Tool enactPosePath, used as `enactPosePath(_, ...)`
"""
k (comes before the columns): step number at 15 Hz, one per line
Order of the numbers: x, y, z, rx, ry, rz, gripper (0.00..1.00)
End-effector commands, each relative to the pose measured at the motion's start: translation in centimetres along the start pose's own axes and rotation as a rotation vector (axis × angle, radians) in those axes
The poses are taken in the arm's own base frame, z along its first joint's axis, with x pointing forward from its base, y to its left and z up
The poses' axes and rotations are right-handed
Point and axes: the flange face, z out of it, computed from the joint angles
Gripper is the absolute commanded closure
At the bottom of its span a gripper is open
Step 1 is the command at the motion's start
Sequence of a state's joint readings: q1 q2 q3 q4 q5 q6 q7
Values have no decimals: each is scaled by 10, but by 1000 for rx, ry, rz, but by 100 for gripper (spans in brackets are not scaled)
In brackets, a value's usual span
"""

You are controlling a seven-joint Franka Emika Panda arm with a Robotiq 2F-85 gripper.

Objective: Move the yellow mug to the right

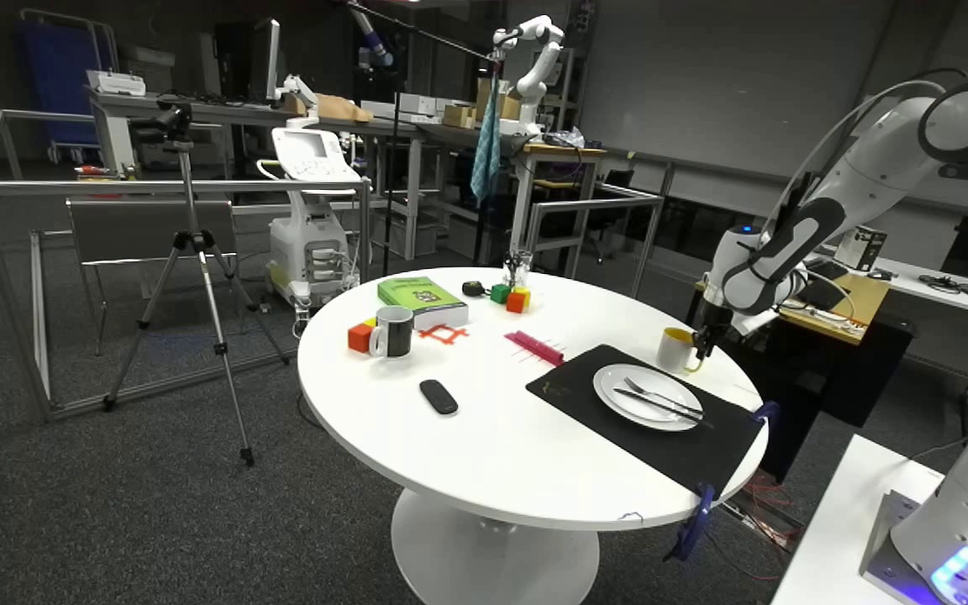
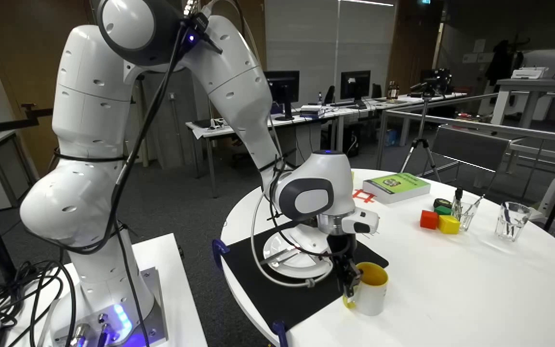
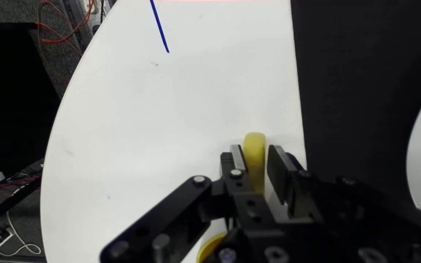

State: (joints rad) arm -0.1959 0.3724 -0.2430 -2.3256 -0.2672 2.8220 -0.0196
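Observation:
The yellow mug, white outside with yellow inside and a yellow handle, stands upright on the white table in both exterior views [image 1: 673, 353] [image 2: 372, 298]. In the wrist view its yellow handle [image 3: 255, 151] lies between my fingers, and only part of its yellow rim [image 3: 207, 247] shows; the rest is hidden behind the gripper. My gripper [image 3: 256, 148] is partly open around the handle. The left finger is close against the handle; whether it touches I cannot tell. A narrow gap separates the right finger from it. The gripper also shows in both exterior views [image 1: 705, 343] [image 2: 350, 284].
A black placemat [image 2: 263, 284] with a white plate [image 1: 610, 378], fork and knife lies beside the mug. Blue clamps [image 1: 697, 521] grip the table edge. A red block [image 2: 429, 220], a yellow block [image 2: 449, 224], glasses [image 2: 512, 221], a book [image 2: 398, 185] and a black mug [image 1: 398, 332] stand farther off.

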Motion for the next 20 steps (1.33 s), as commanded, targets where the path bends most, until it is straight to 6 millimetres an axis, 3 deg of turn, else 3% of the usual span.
enactPosePath(1, 8, 8, -5, -14, 8, 33, 42)
enactPosePath(7, 8, 14, -8, -18, 15, 54, 0)
enactPosePath(20, 2, 0, -30, 69, 60, 155, 0)
